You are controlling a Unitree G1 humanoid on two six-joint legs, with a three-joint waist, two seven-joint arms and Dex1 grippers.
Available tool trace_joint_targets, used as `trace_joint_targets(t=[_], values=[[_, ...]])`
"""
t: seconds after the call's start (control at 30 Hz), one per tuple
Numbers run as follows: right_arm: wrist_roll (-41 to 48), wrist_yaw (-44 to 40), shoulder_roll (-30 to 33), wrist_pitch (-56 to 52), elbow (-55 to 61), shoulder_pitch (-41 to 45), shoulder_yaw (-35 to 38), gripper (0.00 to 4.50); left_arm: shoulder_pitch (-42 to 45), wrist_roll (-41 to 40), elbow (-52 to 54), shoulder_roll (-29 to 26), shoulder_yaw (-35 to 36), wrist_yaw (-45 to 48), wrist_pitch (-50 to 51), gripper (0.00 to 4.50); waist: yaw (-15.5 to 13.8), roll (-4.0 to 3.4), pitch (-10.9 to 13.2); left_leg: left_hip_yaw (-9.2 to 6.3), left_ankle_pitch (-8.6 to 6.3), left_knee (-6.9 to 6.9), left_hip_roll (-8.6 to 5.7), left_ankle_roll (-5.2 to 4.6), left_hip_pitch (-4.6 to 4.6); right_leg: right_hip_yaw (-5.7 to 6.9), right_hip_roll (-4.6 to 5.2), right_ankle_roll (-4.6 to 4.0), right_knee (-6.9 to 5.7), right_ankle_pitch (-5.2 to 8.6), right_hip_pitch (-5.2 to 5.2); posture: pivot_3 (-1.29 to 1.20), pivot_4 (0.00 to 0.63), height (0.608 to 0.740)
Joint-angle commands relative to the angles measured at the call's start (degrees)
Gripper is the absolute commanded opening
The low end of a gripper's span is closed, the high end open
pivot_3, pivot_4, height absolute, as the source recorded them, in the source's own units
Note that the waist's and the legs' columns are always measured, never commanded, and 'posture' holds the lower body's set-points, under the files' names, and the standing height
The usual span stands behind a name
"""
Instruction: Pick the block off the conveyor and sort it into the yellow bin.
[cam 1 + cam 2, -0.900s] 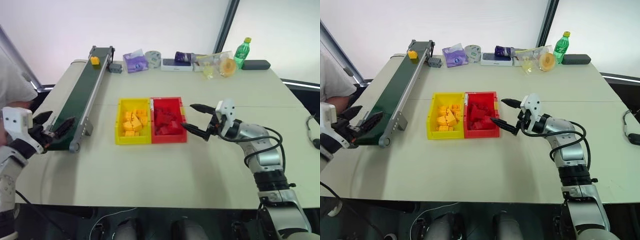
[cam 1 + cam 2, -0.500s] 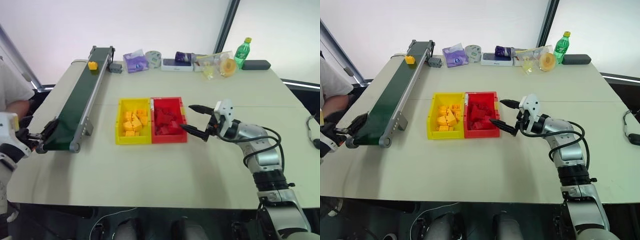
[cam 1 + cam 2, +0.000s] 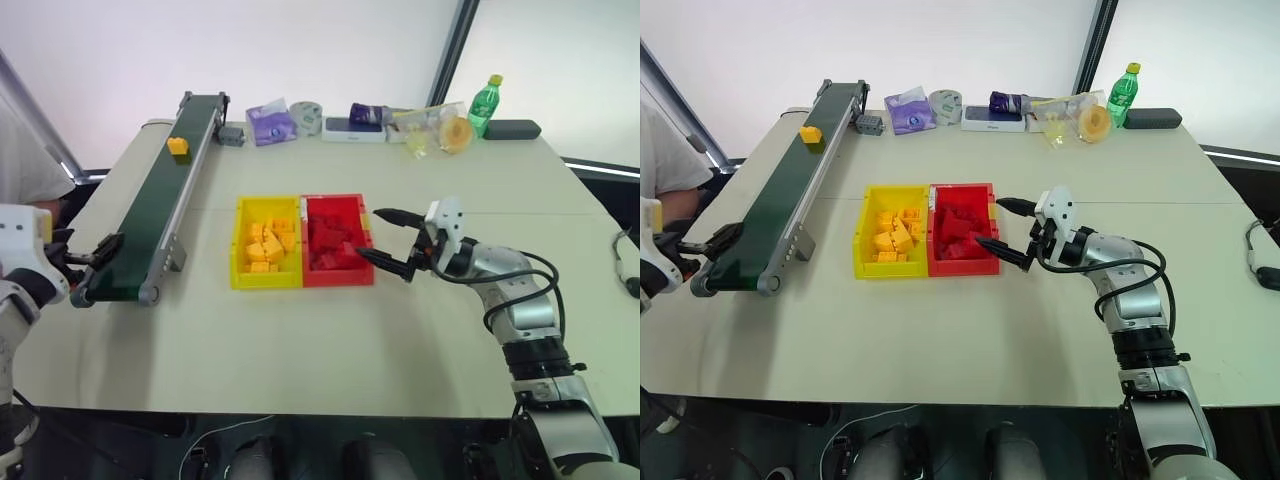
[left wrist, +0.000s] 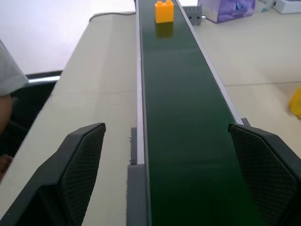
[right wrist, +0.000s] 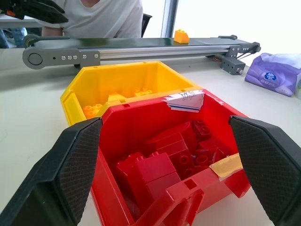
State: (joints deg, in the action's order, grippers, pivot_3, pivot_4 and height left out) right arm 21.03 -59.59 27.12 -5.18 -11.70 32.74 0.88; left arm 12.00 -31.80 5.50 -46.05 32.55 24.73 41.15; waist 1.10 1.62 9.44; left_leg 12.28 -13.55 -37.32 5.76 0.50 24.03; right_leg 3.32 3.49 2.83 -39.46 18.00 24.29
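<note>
**Clerk:** Item one, the block?

**Operator:** I logged the block (image 3: 178,147), small and yellow-orange with studs up, riding on the conveyor (image 3: 150,215) toward its far end, short of the end roller. Nothing was touching it.

**Clerk:** Left gripper?

**Operator:** The left gripper (image 3: 88,262) sat level at the near end of the conveyor, in line with the belt, fingers spread wide to either side of it and holding nothing. From its wrist camera I saw the block far up the belt, well apart from the fingers (image 4: 77,165).

**Clerk:** Right gripper?

**Operator:** The right gripper (image 3: 1004,235) hung just beside the red bin (image 3: 337,239), on the side away from the yellow one, pointing into it, fingers wide apart and empty.

**Clerk:** Bins?

**Operator:** I recorded the yellow bin (image 3: 268,243) joined side by side to the red bin, mid-table, just beside the conveyor. It held several yellow bricks; the red one held red bricks (image 5: 162,165).

**Clerk:** Other stock?

**Operator:** A green bottle (image 3: 484,104), a purple tissue pack (image 3: 269,123) and a tape roll (image 3: 306,115) along the far table edge
</note>
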Motion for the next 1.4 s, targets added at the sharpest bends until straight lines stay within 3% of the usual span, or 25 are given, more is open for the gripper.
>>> trace_joint_targets(t=[0.03, 0.6, 0.9, 1.4], values=[[0.75, 0.02, -0.24, 0.16, 1.12, 1.14, 0.59, 4.5, 2.01, 2.42, 1.47, -1.7, -1.41, -0.75, -1.22, 4.42, -0.01, 0.0, 0.0, 0.0, 0.0, 0.0, -0.01, 0.0, 0.0, 0.0, 0.0, 0.0, 0.0, 0.0, 0.0, 0.0, 0.15, 0.74], [0.82, 0.84, -0.21, -0.33, 2.22, 0.37, 0.77, 4.5, 5.59, 1.1, 1.4, 0.85, -2.66, 1.07, -1.2, 4.42, -0.02, 0.0, 0.0, 0.01, 0.0, -0.01, -0.01, 0.0, 0.0, 0.0, -0.02, 0.0, 0.0, 0.0, 0.0, 0.0, 0.15, 0.74], [0.91, 1.03, -0.18, -0.61, 2.66, 0.05, 0.81, 4.5, 6.53, 4.5, -4.61, 0.47, -3.05, -0.58, -3.54, 4.42, 0.02, 0.0, 0.0, 0.01, 0.0, -0.01, -0.01, 0.0, 0.0, 0.0, -0.02, 0.0, 0.0, 0.0, 0.0, 0.0, 0.15, 0.74], [1.11, 1.45, -0.09, -1.27, 3.71, -0.63, 0.9, 4.5, 17.73, 7.31, -19.1, 2.76, -9.14, -0.46, -3.23, 4.42, 0.0, 0.0, 0.0, 0.01, 0.01, -0.04, -0.02, 0.0, 0.01, 0.01, -0.17, 0.0, -0.01, 0.0, 0.01, 0.0, 0.15, 0.74]])
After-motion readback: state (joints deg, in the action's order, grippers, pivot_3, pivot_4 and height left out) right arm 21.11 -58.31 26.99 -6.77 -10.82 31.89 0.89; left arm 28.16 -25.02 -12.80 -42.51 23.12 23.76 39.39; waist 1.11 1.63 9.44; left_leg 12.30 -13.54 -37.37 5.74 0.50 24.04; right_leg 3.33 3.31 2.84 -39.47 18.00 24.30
